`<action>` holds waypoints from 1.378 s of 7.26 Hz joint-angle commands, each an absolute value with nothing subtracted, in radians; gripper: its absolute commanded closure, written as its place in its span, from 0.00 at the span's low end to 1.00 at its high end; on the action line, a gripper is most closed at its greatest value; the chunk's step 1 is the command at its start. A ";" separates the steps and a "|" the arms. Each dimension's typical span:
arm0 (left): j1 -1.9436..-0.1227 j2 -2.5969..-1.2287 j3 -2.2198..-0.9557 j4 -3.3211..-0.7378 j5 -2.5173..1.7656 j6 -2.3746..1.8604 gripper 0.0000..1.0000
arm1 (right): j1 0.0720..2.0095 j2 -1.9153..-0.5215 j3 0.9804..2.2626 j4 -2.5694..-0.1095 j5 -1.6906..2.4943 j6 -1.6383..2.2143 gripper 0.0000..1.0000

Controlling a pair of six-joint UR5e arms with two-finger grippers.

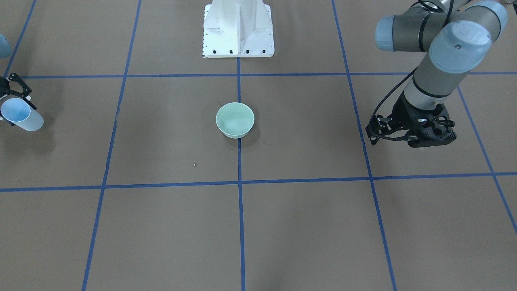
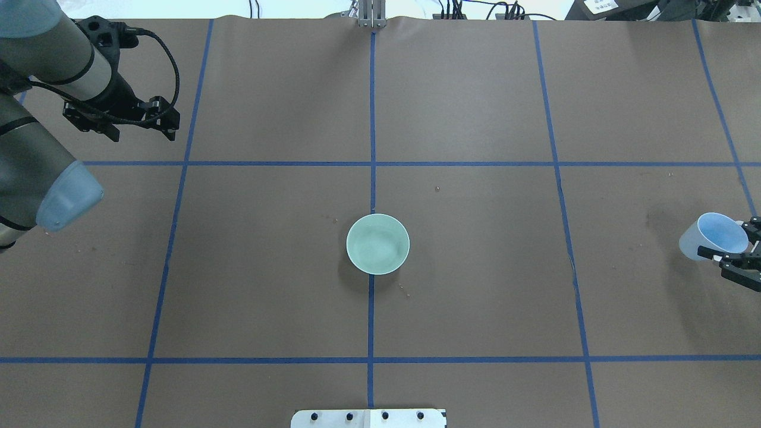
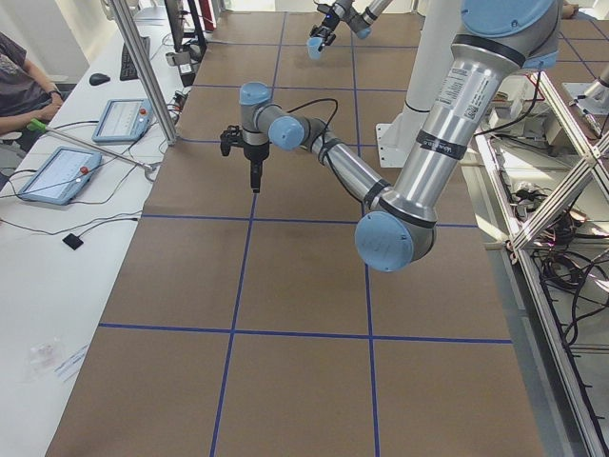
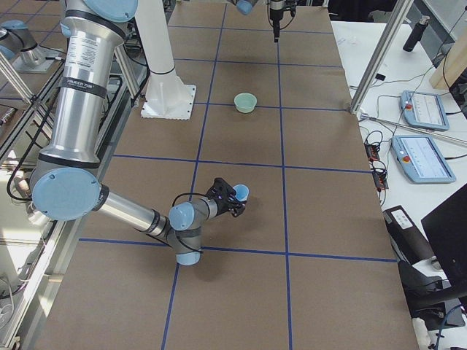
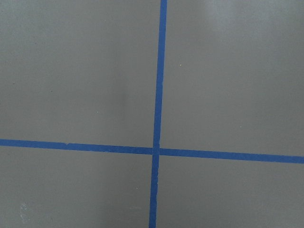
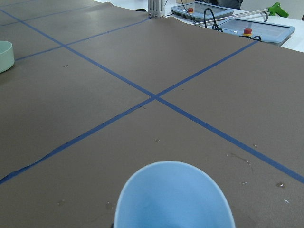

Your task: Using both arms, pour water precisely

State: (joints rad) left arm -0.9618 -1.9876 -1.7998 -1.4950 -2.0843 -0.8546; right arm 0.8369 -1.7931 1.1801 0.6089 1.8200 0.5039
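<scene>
Out at the robot's right end of the table, the right gripper [image 2: 734, 257] is clamped on a pale blue cup [image 2: 713, 237], fingers pinching the rim, and the cup is tipped well over, its mouth turned up and back toward the arm. It sits well apart from the mint green bowl [image 2: 378, 244], which stands upright in the middle of the brown table [image 2: 475, 297], right on the centre blue tape line [image 2: 373, 119]. The wrist camera on that side looks straight over the cup's rim and down the table, with the bowl just peeking in at the far left edge. A few small droplets glint on the table surface [image 6: 280, 185] ahead of the cup. As for the water [image 2: 376, 246], the bowl's inside shows faint whitish streaks that may be a shallow pool, though the overhead view is too soft to be sure; the cup's inside shows only blue. Over on the other side, the left gripper [image 1: 373, 130] hangs above the table near a blue tape crossing, pointing down, holding nothing. Its fingers look spread wide apart in the front-facing view, so I'd call the jaws open. Its wrist camera sees only bare table and two crossing tape lines. The white pedestal base [image 1: 238, 30] stands behind the bowl.
</scene>
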 commanded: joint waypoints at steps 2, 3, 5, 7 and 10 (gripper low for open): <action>-0.962 -1.987 -1.801 -1.496 -2.085 -0.854 0.00 | 0.827 -1.773 1.158 0.618 1.832 0.499 0.67; -0.962 -1.987 -1.801 -1.496 -2.085 -0.854 0.00 | 0.824 -1.763 1.158 0.623 1.833 0.502 0.67; -0.962 -1.988 -1.801 -1.496 -2.085 -0.854 0.00 | 0.815 -1.758 1.151 0.620 1.835 0.508 0.62; -0.962 -1.988 -1.801 -1.494 -2.085 -0.854 0.00 | 0.805 -1.756 1.146 0.618 1.833 0.508 0.59; -0.962 -1.988 -1.801 -1.494 -2.085 -0.854 0.00 | 0.804 -1.756 1.138 0.618 1.833 0.509 0.43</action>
State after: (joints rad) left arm -0.9618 -1.9880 -1.8008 -1.4941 -2.0847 -0.8544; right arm 0.8045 -1.7571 1.1432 0.6182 1.8331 0.5090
